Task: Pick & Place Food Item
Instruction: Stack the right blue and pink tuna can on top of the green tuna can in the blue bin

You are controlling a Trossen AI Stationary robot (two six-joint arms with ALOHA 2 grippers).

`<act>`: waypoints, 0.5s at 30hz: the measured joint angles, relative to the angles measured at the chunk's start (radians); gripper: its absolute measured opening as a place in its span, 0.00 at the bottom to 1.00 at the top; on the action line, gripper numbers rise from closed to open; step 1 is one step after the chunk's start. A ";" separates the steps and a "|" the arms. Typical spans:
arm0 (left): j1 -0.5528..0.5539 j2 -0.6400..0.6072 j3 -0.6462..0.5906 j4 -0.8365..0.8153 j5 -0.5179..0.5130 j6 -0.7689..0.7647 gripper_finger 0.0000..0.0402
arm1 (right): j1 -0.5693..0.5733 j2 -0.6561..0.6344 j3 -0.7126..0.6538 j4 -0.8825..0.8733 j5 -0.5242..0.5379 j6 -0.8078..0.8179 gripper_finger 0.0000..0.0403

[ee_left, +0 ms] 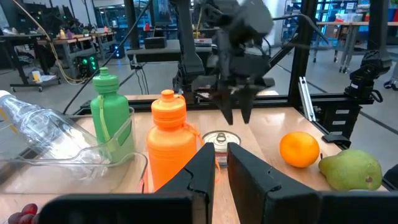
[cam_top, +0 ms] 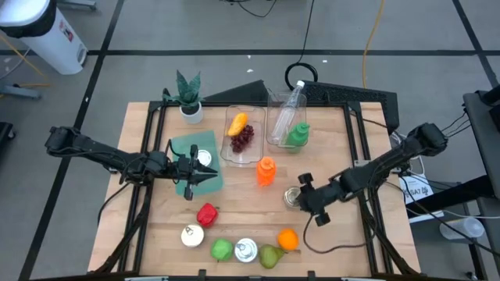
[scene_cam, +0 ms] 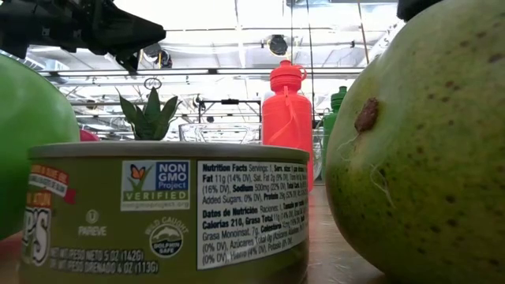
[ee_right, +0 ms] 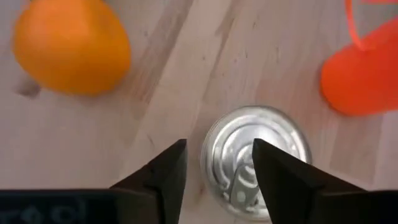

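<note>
Pale wood-grain worktop (cam_top: pixel 242 207) with black rails along the side edges. Bright orange bottle (cam_top: pixel 266 172) mid-worktop, green bottle (cam_top: pixel 297 135) in a clear bin (cam_top: pixel 275 139) toward the far edge, next to a see-through plastic bottle (cam_top: pixel 289 105). Dark purple grapes (cam_top: pixel 243 139) and a yellow-orange fruit (cam_top: pixel 237 124) in the other clear bin. Shiny silver can (ee_right: pixel 256 158) with a pull-tab lid. Along the near edge: red pepper (cam_top: pixel 207 214), orange (cam_top: pixel 287 239), yellow-green speckled pear (cam_top: pixel 270 255), green apple (cam_top: pixel 222 250), olive-green labelled tuna can (scene_cam: pixel 162 209) with white print. Dark green succulent (cam_top: pixel 188 90) in a white pot. Teal cloth (cam_top: pixel 197 161) near the left edge.
</note>
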State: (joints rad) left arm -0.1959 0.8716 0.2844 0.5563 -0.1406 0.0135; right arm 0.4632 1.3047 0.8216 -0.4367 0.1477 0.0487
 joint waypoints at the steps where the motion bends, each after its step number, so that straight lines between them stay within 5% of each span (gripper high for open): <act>1: 0.000 0.000 0.000 0.000 0.000 0.000 0.13 | 0.011 0.024 0.010 -0.018 0.021 0.005 0.43; 15: 0.000 0.000 0.000 0.005 -0.027 -0.051 0.13 | 0.056 0.217 0.023 -0.008 0.144 0.081 0.33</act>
State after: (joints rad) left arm -0.1959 0.8719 0.2844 0.5615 -0.1676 -0.0374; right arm 0.5197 1.5216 0.8448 -0.4450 0.2918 0.1294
